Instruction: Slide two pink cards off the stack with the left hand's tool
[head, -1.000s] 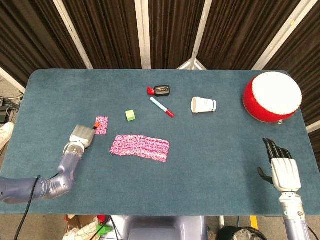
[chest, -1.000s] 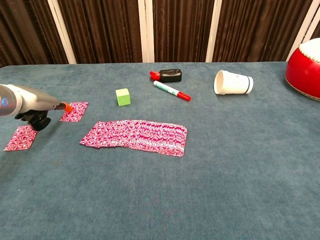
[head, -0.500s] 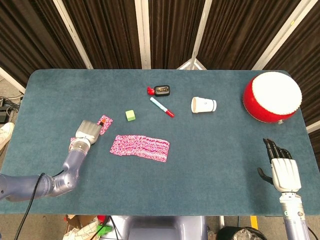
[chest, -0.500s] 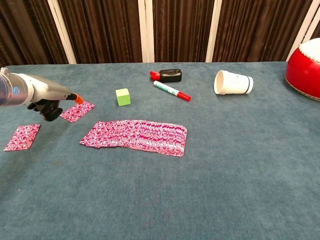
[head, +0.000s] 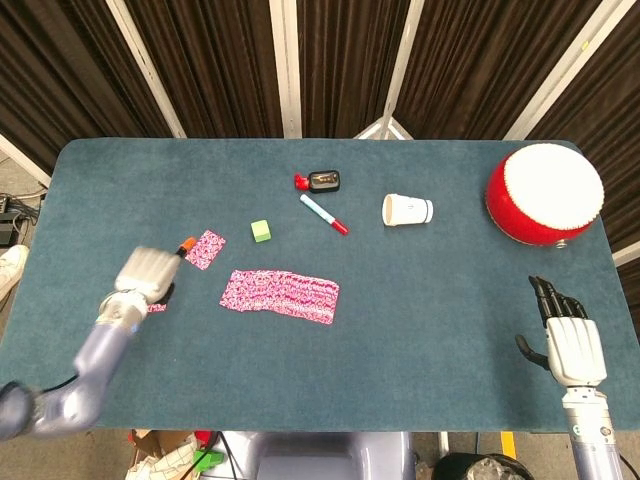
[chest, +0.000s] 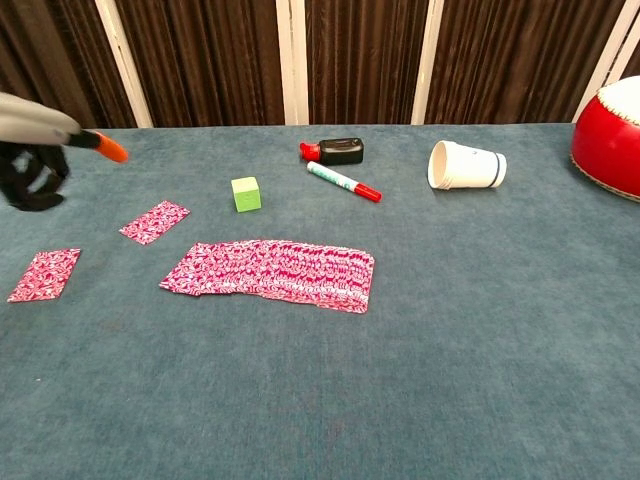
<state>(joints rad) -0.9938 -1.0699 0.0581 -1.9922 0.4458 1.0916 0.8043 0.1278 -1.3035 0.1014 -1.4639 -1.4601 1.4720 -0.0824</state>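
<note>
Two pink cards (chest: 153, 221) lie beside the stack (chest: 272, 274) (left hand (head: 142, 273) grips tool (chest: 60, 131)).

Left robot hand (head: 143, 272): card (chest: 154, 222) just right of it; spread stack (chest: 270, 273) further right; second card (chest: 44, 275) beneath it.

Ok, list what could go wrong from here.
1. The left hand holds the orange-tipped tool raised above the two loose pink cards; a low sweep on withdrawal could drag either one out of place.
2. The spread stack lies fanned close to the nearer card, so a stray pass might pull a third card free.
3. The green cube sits just beyond the cards and could be knocked.
</note>
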